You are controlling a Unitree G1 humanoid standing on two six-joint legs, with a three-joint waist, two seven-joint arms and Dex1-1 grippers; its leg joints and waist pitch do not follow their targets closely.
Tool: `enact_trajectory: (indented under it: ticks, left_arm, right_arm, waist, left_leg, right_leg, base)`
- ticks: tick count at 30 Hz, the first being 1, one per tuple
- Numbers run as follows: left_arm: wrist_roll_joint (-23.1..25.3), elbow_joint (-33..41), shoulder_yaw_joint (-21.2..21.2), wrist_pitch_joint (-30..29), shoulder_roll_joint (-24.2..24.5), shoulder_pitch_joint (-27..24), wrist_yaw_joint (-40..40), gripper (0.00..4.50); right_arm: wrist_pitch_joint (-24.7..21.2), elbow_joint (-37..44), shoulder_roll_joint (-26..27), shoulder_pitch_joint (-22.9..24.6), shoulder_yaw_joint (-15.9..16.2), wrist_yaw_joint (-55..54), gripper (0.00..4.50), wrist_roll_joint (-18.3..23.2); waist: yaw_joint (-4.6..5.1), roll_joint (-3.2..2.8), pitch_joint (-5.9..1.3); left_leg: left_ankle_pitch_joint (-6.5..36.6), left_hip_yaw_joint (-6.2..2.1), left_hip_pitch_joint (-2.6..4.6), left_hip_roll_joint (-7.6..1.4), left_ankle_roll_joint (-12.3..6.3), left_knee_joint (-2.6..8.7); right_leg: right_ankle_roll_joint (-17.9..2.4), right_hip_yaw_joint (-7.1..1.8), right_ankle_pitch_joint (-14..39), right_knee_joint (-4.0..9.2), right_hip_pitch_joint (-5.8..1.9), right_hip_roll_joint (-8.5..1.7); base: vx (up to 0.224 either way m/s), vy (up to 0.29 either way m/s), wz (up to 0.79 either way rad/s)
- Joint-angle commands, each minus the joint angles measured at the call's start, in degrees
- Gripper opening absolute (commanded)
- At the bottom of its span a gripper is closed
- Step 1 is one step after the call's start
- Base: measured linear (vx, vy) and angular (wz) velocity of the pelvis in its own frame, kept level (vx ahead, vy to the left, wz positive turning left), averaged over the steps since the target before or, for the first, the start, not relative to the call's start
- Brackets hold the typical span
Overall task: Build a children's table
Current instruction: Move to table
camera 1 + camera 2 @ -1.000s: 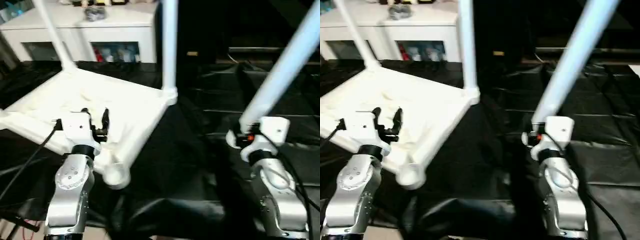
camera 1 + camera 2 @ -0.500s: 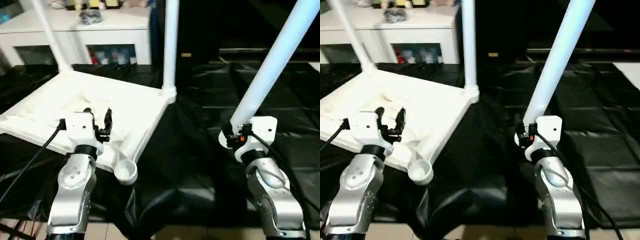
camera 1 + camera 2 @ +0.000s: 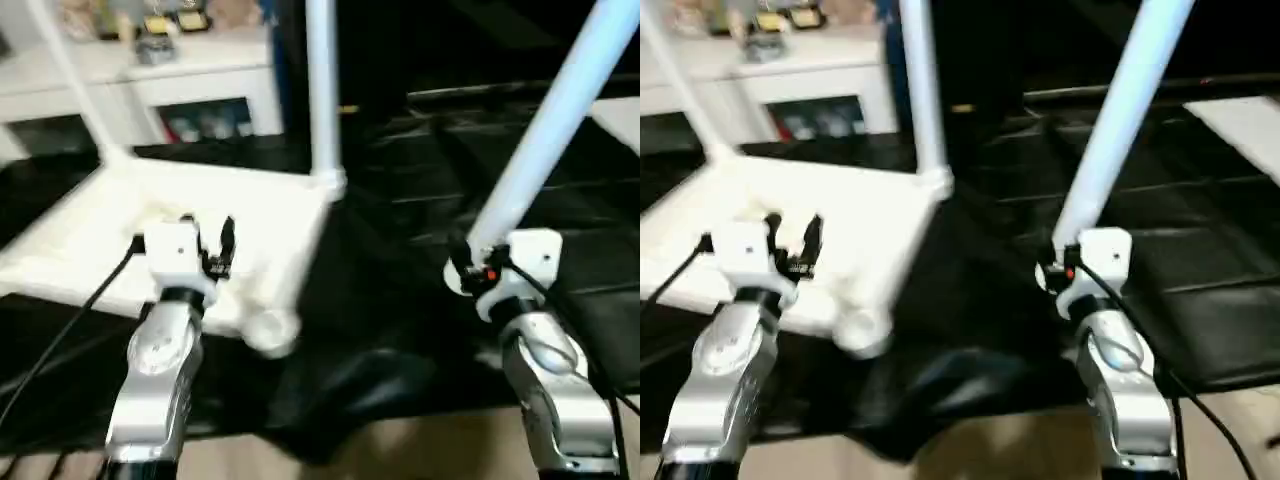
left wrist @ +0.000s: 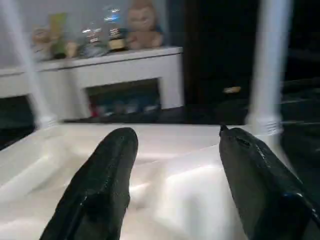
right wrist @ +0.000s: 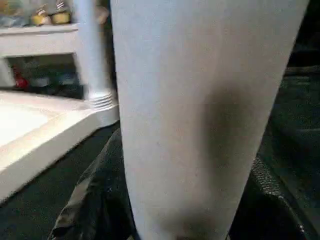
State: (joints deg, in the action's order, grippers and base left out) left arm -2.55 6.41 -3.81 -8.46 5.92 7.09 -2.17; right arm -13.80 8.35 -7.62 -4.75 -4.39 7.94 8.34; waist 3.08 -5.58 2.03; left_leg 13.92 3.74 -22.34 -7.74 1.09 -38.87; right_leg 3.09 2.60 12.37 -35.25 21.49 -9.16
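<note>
The black-draped worktop (image 3: pixel 400 330) carries the upturned tabletop (image 3: pixel 120 230), two legs (image 3: pixel 322 90) seated in its far sockets; the moulding looks stiff, light, best gripped at a rim. The right hand (image 3: pixel 470 272) clamps a loose leg (image 3: pixel 550 130), smooth and slippery-looking, near its end; the left hand (image 3: pixel 208 245) hovers over the tabletop, fingers spread, empty.

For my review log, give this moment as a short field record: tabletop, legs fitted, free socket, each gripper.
tabletop: white plastic rectangular tabletop, underside up on the black-draped work table
legs fitted: two white tapered tube legs standing in the far corner sockets
free socket: near round corner socket, empty
left gripper: open over the tabletop, holding nothing
right gripper: shut on a third white tube leg, tilted
</note>
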Motion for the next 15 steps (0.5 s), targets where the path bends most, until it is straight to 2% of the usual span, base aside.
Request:
enact_trajectory:
  ticks: [1, 2, 3, 4, 5, 6, 7, 8, 9, 10, 11, 12, 13, 14, 15]
  left_arm:
    - [0.26, -0.5, -0.92, -0.57, 0.63, 0.05, 0.12, 3.0]
    - [0.27, -0.54, -0.98, -0.59, 0.64, 0.11, 0.07, 3.0]
    - [0.28, -0.57, -0.97, -0.59, 0.67, 0.15, 0.08, 3.0]
    - [0.27, -0.6, -0.94, -0.59, 0.71, 0.19, 0.09, 3.0]
    - [0.26, -0.67, -0.91, -0.61, 0.78, 0.25, 0.06, 3.0]
    - [0.25, -0.64, -0.91, -0.62, 0.78, 0.24, 0.05, 3.0]
    - [0.23, -0.62, -0.91, -0.64, 0.79, 0.24, 0.03, 3.0]
    - [-0.03, -0.57, -0.93, -0.57, 0.69, 0.23, -0.13, 3.0]
    - [0.25, 0.02, -0.78, -1.02, 0.6, 0.16, 0.15, 3.0]
    - [0.59, 0.38, -0.61, -0.87, 0.54, 0.14, 0.38, 3.0]
    - [0.98, 0.85, -0.39, -1.22, 0.59, -0.14, 0.64, 3.0]
    - [1.23, 0.98, -0.3, -1.3, 0.66, -0.24, 0.75, 3.0]
    - [1.58, 1.17, -0.17, -1.46, 0.76, -0.38, 0.9, 3.0]
    - [1.58, 1.7, -0.39, -2.07, 0.43, -0.89, 1.37, 3.0]
    - [1.8, 2.76, -0.86, -2.3, -0.15, -1.77, 2.31, 3.0]
  right_arm:
    - [-0.72, 0.47, 0.46, -1.14, 1.0, -0.25, 1.91, -0.07]
    - [-0.69, 0.35, 0.46, -1.23, 1.06, -0.27, 1.91, -0.07]
    - [-0.67, 0.28, 0.45, -1.29, 1.08, -0.25, 1.91, -0.04]
    - [-0.67, 0.19, 0.45, -1.37, 1.09, -0.24, 1.91, -0.03]
    - [-0.77, -0.01, 0.46, -1.56, 1.12, -0.27, 1.91, -0.09]
    - [-0.79, -0.04, 0.47, -1.59, 1.13, -0.28, 1.91, -0.1]
    - [-0.83, -0.11, 0.5, -1.68, 1.14, -0.31, 1.91, -0.12]
    - [-0.89, -0.2, 0.57, -1.79, 1.14, -0.31, 1.91, -0.14]
    - [-0.95, -0.27, 0.66, -1.85, 1.14, -0.18, 1.91, -0.03]
    - [-0.91, -0.48, 0.7, -1.94, 1.11, 0.0, 1.91, 0.09]
    - [-0.96, -0.66, 0.61, -2.0, 1.29, 0.58, 1.91, 0.19]
    - [-0.99, -0.68, 0.57, -2.02, 1.37, 0.76, 1.91, 0.23]
    - [-1.06, -0.68, 0.51, -2.04, 1.49, 1.0, 1.91, 0.28]
    - [-1.42, -0.74, 0.22, -2.19, 1.99, 1.44, 1.91, 0.24]
    - [-1.88, -0.85, -0.11, -2.28, 2.6, 2.32, 1.91, 0.7]
  waist:
    - [0.83, -1.09, -2.55]
    - [0.91, -1.95, -2.19]
    - [0.08, -1.49, -1.94]
    - [-0.26, -0.7, -1.89]
    - [-1.47, 1.8, -2.46]
    - [-2.27, 2.73, -2.55]
    - [-6.2, 5.07, -4.35]
    - [-6.8, 4.62, -3.17]
    - [-7.14, 5.16, -2.84]
    - [-7.29, 4.83, -2.73]
    - [-7.36, 2.72, -3.15]
    - [-6.56, 1.49, -2.88]
    - [-5.14, 1.78, -1.49]
    - [-4.7, -0.96, -3.1]
    - [-4.31, 0.13, -3.22]
  left_leg:
    - [12.5, -0.61, 3.82, -1.41, -20.36, 8.4]
    - [9.91, -1.34, 4.24, -2.32, -23.89, 10.04]
    - [2.82, -1.61, 4.5, -3.6, -28.75, 9.8]
    - [-0.27, -1.5, 4.53, -4.24, -30.32, 9.3]
    - [0.68, 2.46, 5.11, -5.51, -23.44, 7.72]
    - [4.22, 3.51, 3.33, -3.71, -19.33, 5.92]
    - [11.01, 3.65, -1.22, -0.14, -10.27, -3.37]
    - [9.56, -0.69, -5.05, -0.43, -5.34, -6.27]
    - [9.84, -0.94, -3.84, 1.09, 0.05, -4.92]
    - [9.29, -0.73, -2.86, 1.68, 1.66, -2.46]
    - [6.1, 1.06, 1.75, 0.87, 3.52, 4.8]
    - [8.19, 1.18, 4.99, -0.83, 3.05, 6.34]
    - [15.78, 1.35, 4.68, -4.06, 3.6, 8.93]
    - [18.71, -3.53, 2.48, -5.65, 7.96, 11.35]
    - [5.61, -4.24, 4.24, -7.8, 10.77, 10.17]
  right_leg:
    - [-10.43, 2.86, 17.93, 0.39, 0.91, 6.44]
    - [-7.8, 3.67, 10.05, -4.52, 1.57, 6.97]
    - [-5.06, 3.7, 7.27, -5.53, 2.57, 6.03]
    - [-3.96, 3.33, 6.71, -5.28, 2.98, 5.28]
    - [-4.43, 0.65, 4.81, -1.77, 3.67, 2.0]
    - [-5.73, -2.28, 5.46, 1.79, 2.79, -0.69]
    - [-7.42, -13.77, 8.96, 6.5, -2.4, -8.44]
    - [-9.93, -16.23, 9.54, 6.36, -3.84, -10.01]
    - [-13.39, -15.29, 11.3, 6.76, -2.93, -3.4]
    - [-14.29, -14.46, 11.31, 6.32, -2.66, 0.44]
    - [-10.49, -11.34, 11.11, 5.07, 0.1, 8.03]
    - [-7.51, -9.3, 10.7, 4.65, 3.51, 9.61]
    - [-5.35, -7.02, 13.88, 2.37, 5.78, 11.5]
    - [-5.08, -3.07, 1.17, -1.98, 1.28, 7.18]
    - [-5.99, -2.21, -2.97, -1.59, 2.36, 6.11]
  base:
    - [-0.045, 0.197, 0.12]
    - [-0.011, 0.223, 0.02]
    - [-0.011, 0.223, 0.02]
    - [-0.015, 0.169, -0.05]
    - [-0.025, 0.148, -0.16]
    - [-0.025, 0.148, -0.16]
    - [0.012, 0.22, -0.36]
    - [0.004, 0.247, -0.48]
    - [0.004, 0.247, -0.48]
    - [-0.057, 0.238, -0.47]
    - [-0.107, 0.212, -0.36]
    - [-0.107, 0.212, -0.36]
    - [-0.13, 0.221, -0.47]
    - [-0.078, 0.239, -0.28]
    - [-0.078, 0.239, -0.28]
